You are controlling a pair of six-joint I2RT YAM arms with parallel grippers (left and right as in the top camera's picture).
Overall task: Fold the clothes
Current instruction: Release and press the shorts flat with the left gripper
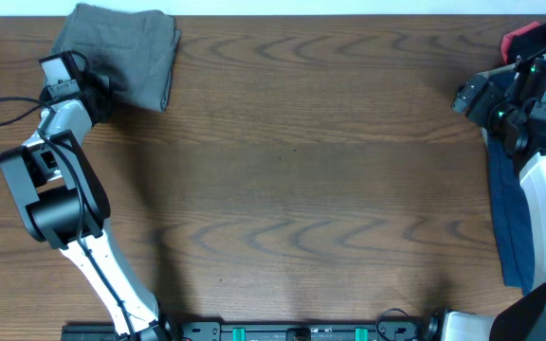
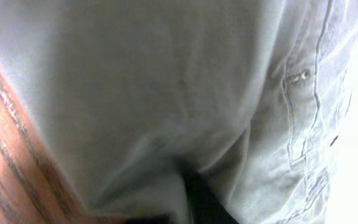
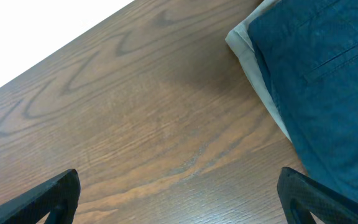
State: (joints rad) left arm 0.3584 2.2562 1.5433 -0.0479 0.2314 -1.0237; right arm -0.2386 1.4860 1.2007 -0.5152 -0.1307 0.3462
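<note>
Overhead, the folded grey-green shorts lay at the far left corner of the table, with the left gripper at their near edge. The left wrist view was filled with the shorts' fabric and pocket seams, so its jaws could not be made out. The right gripper hung with jaws spread wide and empty above bare wood, beside a navy garment lying on a tan one.

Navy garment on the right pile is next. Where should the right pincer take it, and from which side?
I'd take the navy garment by its edge facing the table centre, coming from that side with the open right pincer. It lies flat on a tan garment whose edge peeks out beneath, so pinch shallow, probably lifting navy alone.
</note>
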